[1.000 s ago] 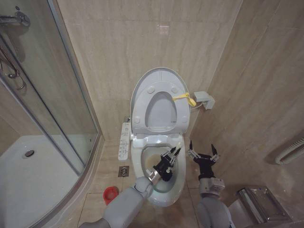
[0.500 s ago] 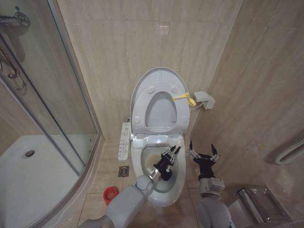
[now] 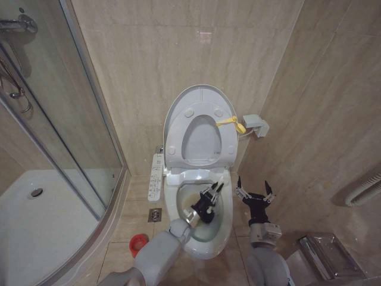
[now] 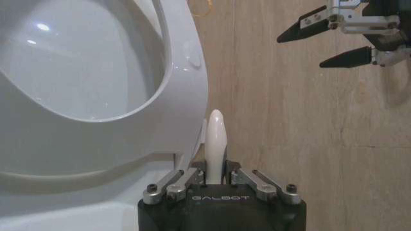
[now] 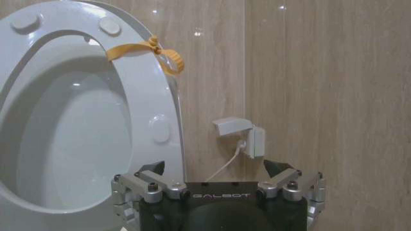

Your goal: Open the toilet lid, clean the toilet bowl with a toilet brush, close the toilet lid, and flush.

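**Operator:** Report the arms first, nearest to you.

**Inspector:** Your left gripper (image 3: 207, 202) sits low over the toilet bowl (image 3: 221, 229), inside the rim line. Its fingers are clamped on the thin white handle of the toilet brush (image 4: 215, 144); the left wrist view shows the handle rising straight out between the closed jaws. You cannot see the bristle head. Your right gripper (image 3: 255, 195) hangs just beside the bowl on its right, above the floor tiles (image 3: 128, 217), fingers spread wide and gripping nothing. The left wrist view confirms two dark fingertips (image 4: 308, 29) held apart.

**Operator:** And the bowl itself?

**Inspector:** You have a white ceramic basin with brownish staining on the inner wall, visible around the left gripper. A red holder cup (image 3: 139, 243) stands on the floor left of the bowl, apart from it, near a floor drain (image 3: 155, 215).

**Operator:** Farther back?

**Inspector:** The toilet lid (image 3: 199, 95) is raised against the wall, with the ring seat (image 3: 178, 134) raised in front of it; round bumpers show on the seat. A yellow tie (image 3: 232, 123) is looped on the seat's right edge. A control panel (image 3: 156, 176) lies along the bowl's left side. A wall socket (image 3: 256, 125) is mounted right of the lid, and the shower enclosure (image 3: 53, 119) occupies your far left.
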`<state>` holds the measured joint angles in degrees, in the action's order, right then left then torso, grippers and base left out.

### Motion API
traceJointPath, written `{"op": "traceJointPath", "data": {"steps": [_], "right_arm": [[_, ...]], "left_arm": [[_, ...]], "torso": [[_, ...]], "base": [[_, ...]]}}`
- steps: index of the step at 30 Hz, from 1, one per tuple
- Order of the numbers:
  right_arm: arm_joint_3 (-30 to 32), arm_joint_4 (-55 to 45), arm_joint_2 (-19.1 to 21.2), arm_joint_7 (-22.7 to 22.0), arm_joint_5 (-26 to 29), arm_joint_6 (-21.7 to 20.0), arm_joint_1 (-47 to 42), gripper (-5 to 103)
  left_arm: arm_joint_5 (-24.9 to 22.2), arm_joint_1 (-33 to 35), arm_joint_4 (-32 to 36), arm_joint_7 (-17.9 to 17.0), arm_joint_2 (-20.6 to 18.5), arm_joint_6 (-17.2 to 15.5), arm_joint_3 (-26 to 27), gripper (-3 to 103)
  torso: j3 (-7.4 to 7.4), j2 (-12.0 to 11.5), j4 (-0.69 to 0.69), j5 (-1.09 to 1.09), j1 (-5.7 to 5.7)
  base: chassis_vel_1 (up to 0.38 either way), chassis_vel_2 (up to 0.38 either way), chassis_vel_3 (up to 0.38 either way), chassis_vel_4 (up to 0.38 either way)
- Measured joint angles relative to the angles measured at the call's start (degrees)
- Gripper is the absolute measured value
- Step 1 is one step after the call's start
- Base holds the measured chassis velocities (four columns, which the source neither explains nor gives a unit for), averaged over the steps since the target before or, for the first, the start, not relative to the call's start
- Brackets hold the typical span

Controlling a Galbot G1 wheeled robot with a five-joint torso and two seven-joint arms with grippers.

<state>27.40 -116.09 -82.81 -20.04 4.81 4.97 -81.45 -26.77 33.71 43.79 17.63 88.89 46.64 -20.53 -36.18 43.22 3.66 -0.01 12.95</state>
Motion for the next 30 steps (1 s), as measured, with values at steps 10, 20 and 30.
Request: {"op": "traceJointPath", "data": {"steps": [10,20,30], "right_arm": [[0.00,0.00,0.00,0.00,0.00,0.00,0.00,100],[0.00,0.00,0.00,0.00,0.00,0.00,0.00,100],[0.00,0.00,0.00,0.00,0.00,0.00,0.00,100]], "left_arm": [[-1.68,-1.06,5.16,-1.53,-0.82,-1.94,-0.72,19],[-0.11,0.99,2.57,-0.57,0.62,-0.61,-0.90,19],[-1.31,-0.67,4.63,-1.84,0.29,-2.12,-1.31,19]], "torso": [[0.00,0.00,0.02,0.00,0.00],[0.00,0.00,0.00,0.00,0.00],[0.00,0.00,0.02,0.00,0.00]], "base": [[0.000,0.000,0.000,0.000],[0.000,0.000,0.000,0.000],[0.000,0.000,0.000,0.000]]}}
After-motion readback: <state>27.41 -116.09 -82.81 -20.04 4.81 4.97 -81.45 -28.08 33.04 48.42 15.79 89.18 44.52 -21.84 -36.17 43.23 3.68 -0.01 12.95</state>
